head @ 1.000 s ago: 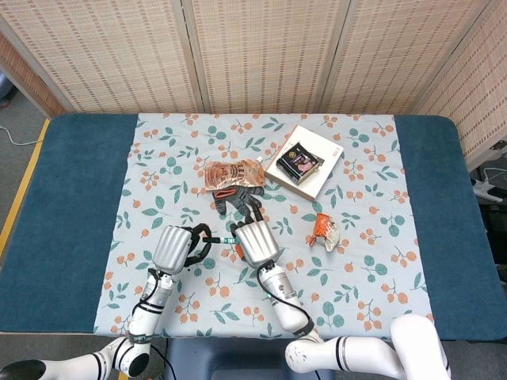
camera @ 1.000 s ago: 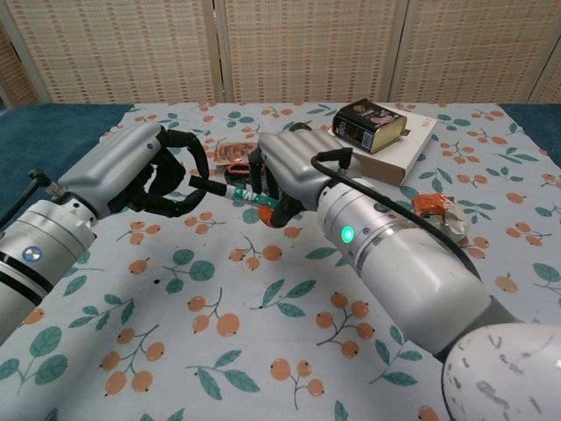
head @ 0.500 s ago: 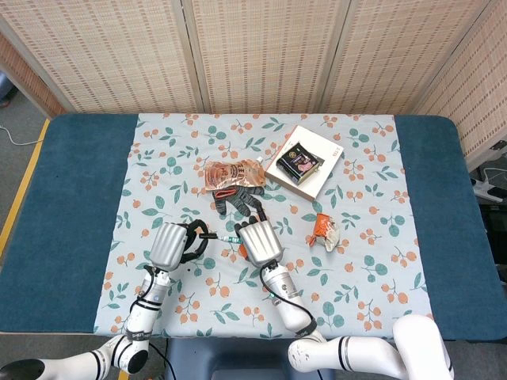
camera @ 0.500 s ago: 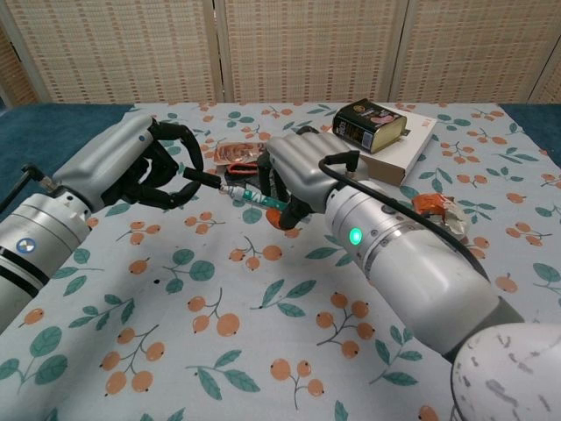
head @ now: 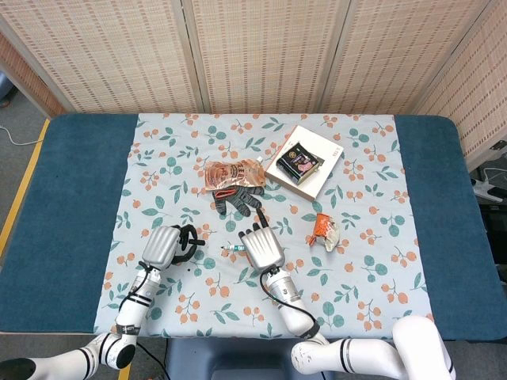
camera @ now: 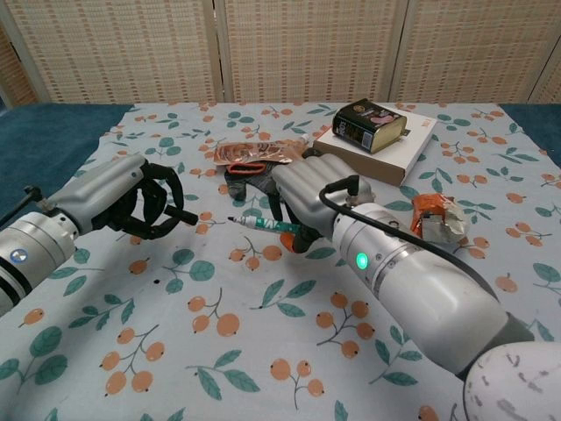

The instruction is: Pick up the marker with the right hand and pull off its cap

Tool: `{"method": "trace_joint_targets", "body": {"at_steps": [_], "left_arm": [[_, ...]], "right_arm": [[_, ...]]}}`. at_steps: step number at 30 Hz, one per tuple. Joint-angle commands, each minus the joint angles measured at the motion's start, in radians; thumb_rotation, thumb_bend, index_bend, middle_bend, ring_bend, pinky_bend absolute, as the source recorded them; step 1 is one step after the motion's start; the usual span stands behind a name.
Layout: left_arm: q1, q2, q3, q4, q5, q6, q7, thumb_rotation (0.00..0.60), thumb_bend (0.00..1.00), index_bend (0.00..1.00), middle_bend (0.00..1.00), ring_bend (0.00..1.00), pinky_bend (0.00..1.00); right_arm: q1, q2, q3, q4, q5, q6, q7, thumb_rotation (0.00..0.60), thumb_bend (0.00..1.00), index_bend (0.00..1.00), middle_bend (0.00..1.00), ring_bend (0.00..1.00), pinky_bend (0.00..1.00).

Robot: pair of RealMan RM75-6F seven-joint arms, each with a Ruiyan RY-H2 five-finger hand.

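My right hand (camera: 308,197) (head: 261,247) grips the marker (camera: 263,225) (head: 234,248), a slim green-and-white pen lying level and pointing left, its bare dark tip exposed. A gap separates that tip from my left hand (camera: 145,200) (head: 165,245), whose curled fingers pinch the small black cap (camera: 185,217) (head: 196,246). Both hands hover just above the floral tablecloth (head: 356,285) near its front middle. My right fingers hide the rear of the marker.
Behind the hands lie a black glove (head: 238,199) and a red-brown pouch (head: 234,172). A white book (head: 317,168) with a dark tin (head: 299,163) on it sits at the back right. A crumpled orange wrapper (head: 325,228) lies to the right.
The cap has come off the marker. My left hand has drawn away to the left with the cap, and the marker's tip now shows bare. Both hands sit slightly lower.
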Motion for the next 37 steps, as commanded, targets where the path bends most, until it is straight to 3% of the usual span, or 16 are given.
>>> {"method": "trace_joint_targets", "body": {"at_steps": [1, 3, 8, 13, 15, 19, 23, 26, 28, 33, 37], "left_arm": [[0.0, 0.015, 0.001, -0.019, -0.02, -0.021, 0.009, 0.6, 0.51, 0.38, 0.55, 0.44, 0.64], [0.001, 0.026, 0.0, -0.035, -0.033, -0.036, 0.012, 0.6, 0.48, 0.3, 0.47, 0.38, 0.62], [0.003, 0.067, -0.005, -0.093, -0.078, -0.084, 0.039, 0.6, 0.45, 0.14, 0.24, 0.21, 0.57], [0.015, 0.107, -0.001, -0.163, -0.086, -0.08, 0.056, 0.6, 0.44, 0.11, 0.19, 0.19, 0.55], [0.029, 0.142, 0.005, -0.214, -0.067, -0.056, 0.046, 0.6, 0.44, 0.11, 0.19, 0.19, 0.54], [0.084, 0.264, 0.053, -0.332, 0.018, 0.026, -0.017, 0.6, 0.41, 0.1, 0.15, 0.1, 0.41], [0.192, 0.413, 0.149, -0.372, 0.132, 0.171, -0.088, 0.6, 0.4, 0.06, 0.04, 0.0, 0.17], [0.286, 0.478, 0.205, -0.323, 0.18, 0.298, -0.103, 0.6, 0.4, 0.03, 0.0, 0.0, 0.05], [0.334, 0.502, 0.222, -0.29, 0.183, 0.356, -0.073, 0.6, 0.39, 0.02, 0.0, 0.0, 0.03], [0.382, 0.564, 0.246, -0.299, 0.175, 0.37, -0.013, 0.6, 0.39, 0.0, 0.0, 0.0, 0.01], [0.374, 0.589, 0.246, -0.316, 0.16, 0.317, 0.054, 0.6, 0.38, 0.0, 0.0, 0.0, 0.0]], "right_arm": [[-0.003, 0.001, -0.006, -0.006, 0.029, -0.01, -0.03, 0.6, 0.45, 0.4, 0.47, 0.23, 0.0], [-0.005, 0.005, -0.008, -0.014, 0.049, -0.014, -0.048, 0.6, 0.41, 0.26, 0.38, 0.18, 0.0], [-0.008, 0.023, -0.008, -0.051, 0.09, -0.027, -0.076, 0.6, 0.33, 0.05, 0.26, 0.12, 0.0], [-0.019, 0.064, -0.01, -0.123, 0.092, -0.008, -0.078, 0.6, 0.3, 0.0, 0.21, 0.09, 0.0], [-0.04, 0.116, -0.024, -0.2, 0.074, 0.025, -0.08, 0.6, 0.28, 0.0, 0.18, 0.07, 0.0], [-0.135, 0.3, -0.116, -0.424, -0.044, 0.133, -0.037, 0.6, 0.25, 0.0, 0.08, 0.0, 0.0], [-0.31, 0.547, -0.31, -0.585, -0.261, 0.317, 0.094, 0.6, 0.24, 0.0, 0.0, 0.0, 0.0], [-0.452, 0.683, -0.444, -0.542, -0.402, 0.474, 0.231, 0.6, 0.24, 0.0, 0.0, 0.0, 0.0], [-0.532, 0.736, -0.484, -0.487, -0.439, 0.563, 0.319, 0.6, 0.24, 0.0, 0.0, 0.0, 0.0], [-0.669, 0.81, -0.492, -0.336, -0.455, 0.683, 0.512, 0.6, 0.24, 0.0, 0.0, 0.0, 0.0], [-0.686, 0.86, -0.475, -0.362, -0.44, 0.64, 0.533, 0.6, 0.24, 0.0, 0.0, 0.0, 0.0]]}}
